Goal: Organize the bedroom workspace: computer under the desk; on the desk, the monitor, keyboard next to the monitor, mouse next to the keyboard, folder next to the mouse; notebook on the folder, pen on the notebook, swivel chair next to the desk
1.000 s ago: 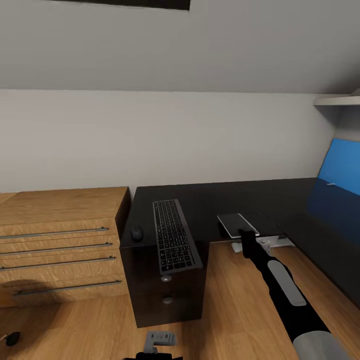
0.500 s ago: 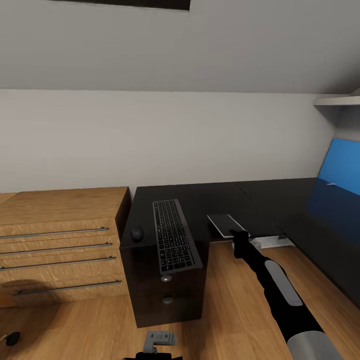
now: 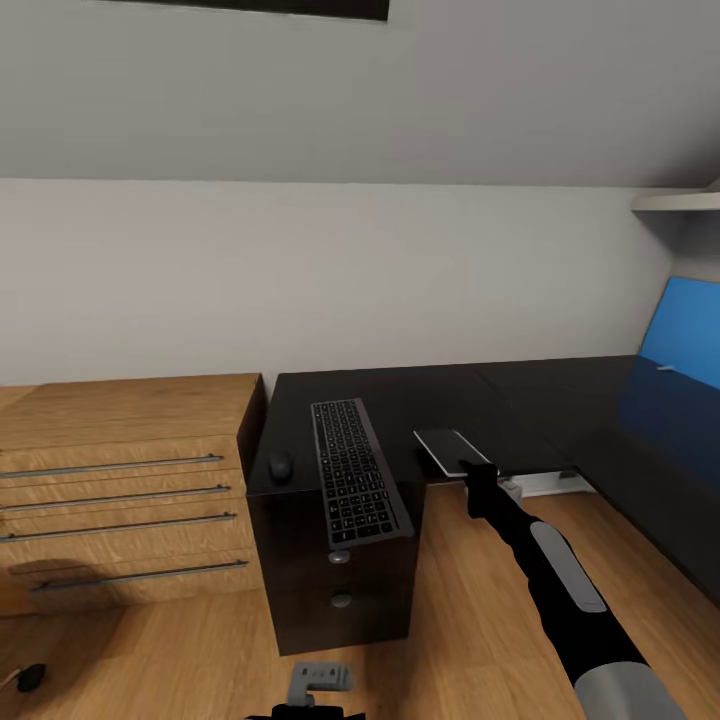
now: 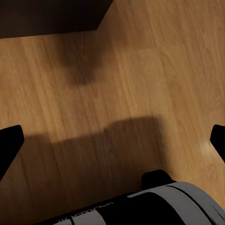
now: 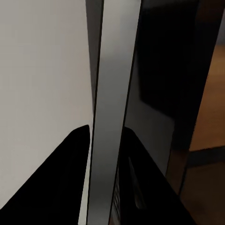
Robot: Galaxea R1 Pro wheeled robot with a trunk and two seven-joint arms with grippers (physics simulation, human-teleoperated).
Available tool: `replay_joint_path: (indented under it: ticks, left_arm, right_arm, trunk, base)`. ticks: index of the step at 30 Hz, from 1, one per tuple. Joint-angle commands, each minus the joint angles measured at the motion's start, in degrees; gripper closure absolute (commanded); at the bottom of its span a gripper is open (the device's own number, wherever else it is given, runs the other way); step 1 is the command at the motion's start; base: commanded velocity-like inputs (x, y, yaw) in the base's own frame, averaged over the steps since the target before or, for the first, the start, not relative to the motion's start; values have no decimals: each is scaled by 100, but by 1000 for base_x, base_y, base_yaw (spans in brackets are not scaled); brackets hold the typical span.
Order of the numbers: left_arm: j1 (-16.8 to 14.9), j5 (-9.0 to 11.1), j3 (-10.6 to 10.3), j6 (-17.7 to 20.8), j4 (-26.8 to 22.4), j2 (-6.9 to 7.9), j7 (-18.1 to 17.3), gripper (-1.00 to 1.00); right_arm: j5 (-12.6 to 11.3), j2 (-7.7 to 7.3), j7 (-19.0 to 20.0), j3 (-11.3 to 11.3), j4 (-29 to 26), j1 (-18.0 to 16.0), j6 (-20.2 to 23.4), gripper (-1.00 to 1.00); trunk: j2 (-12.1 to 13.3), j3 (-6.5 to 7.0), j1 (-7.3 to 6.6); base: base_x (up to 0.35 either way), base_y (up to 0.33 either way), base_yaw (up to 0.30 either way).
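The right gripper clamps the notebook's near edge at the counter front, its long axis running 11 to 5 o'clock. At 9 o'clock lie the keyboard, then the mouse. The left gripper hangs released over the floor.

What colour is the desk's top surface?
Glossy black. The desk top shows best in the head view, under the keyboard and mouse.

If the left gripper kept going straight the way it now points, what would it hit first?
Most likely the wooden floor. The left wrist view looks along the open left gripper onto bare floorboards, with nothing between the fingertips. A dark cabinet corner sits off to one side of that line, though depth is hard to judge.
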Motion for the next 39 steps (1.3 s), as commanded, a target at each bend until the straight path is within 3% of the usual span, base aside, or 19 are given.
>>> replay_joint_path:
  ticks: [1,39]
  left_arm:
    - [-1,60,0,14,-8,-1,53,-100]
    - [-1,71,-6,14,-8,-1,58,-100]
  right_arm:
    - [-41,-3,-29,8,-8,-3,-2,100]
    - [-15,1,-67,15,-5,2,-34,100]
  trunk:
    - [-3,-4,0]
    - [-3,-4,0]
  base:
    - [0,80,0]
    - [18,20,0]
